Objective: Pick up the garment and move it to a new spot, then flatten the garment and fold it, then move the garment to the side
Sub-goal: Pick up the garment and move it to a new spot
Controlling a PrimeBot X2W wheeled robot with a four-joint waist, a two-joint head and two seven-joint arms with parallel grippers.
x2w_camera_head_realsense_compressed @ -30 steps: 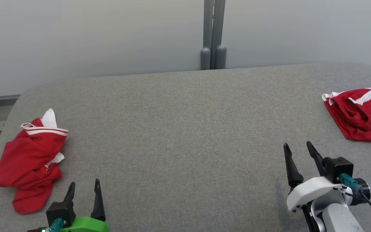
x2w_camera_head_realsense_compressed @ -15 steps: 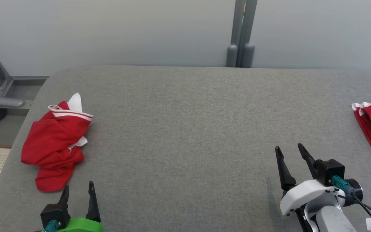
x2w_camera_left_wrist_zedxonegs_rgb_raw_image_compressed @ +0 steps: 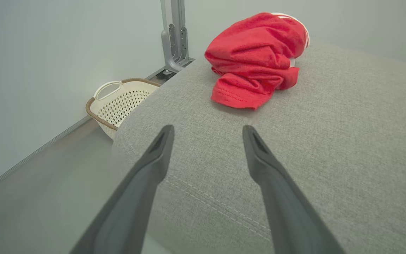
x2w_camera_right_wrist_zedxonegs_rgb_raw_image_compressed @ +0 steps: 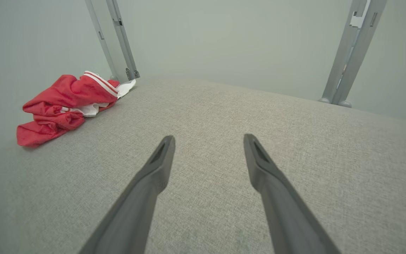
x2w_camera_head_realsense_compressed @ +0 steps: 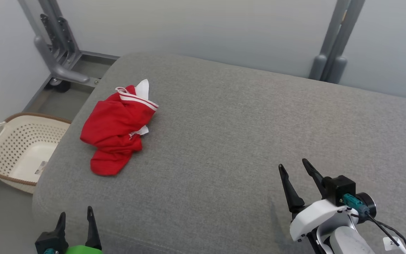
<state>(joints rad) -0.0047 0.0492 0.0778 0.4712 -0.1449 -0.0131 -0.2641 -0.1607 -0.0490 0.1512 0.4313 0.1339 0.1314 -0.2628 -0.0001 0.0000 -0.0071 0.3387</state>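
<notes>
**A:** Down at the near edge, left gripper point(x2w_camera_head_realsense_compressed: 75, 211) and right gripper point(x2w_camera_head_realsense_compressed: 292, 163) both sat empty, fingers spread.

**B:** Yep, garment point(x2w_camera_head_realsense_compressed: 116, 128) lay crumpled farther back-left on the table point(x2w_camera_head_realsense_compressed: 224, 141), untouched. Pickup, flattening, folding: none started, I reckon.

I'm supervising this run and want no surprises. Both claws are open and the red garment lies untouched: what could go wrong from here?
1. The red garment lies crumpled near the left edge of the grey table, with a basket on the floor below that edge; a clumsy nudge from the left claw could push it off.
2. It is bunched in layers, so a pinch might catch only one fold and lift it twisted.
</notes>
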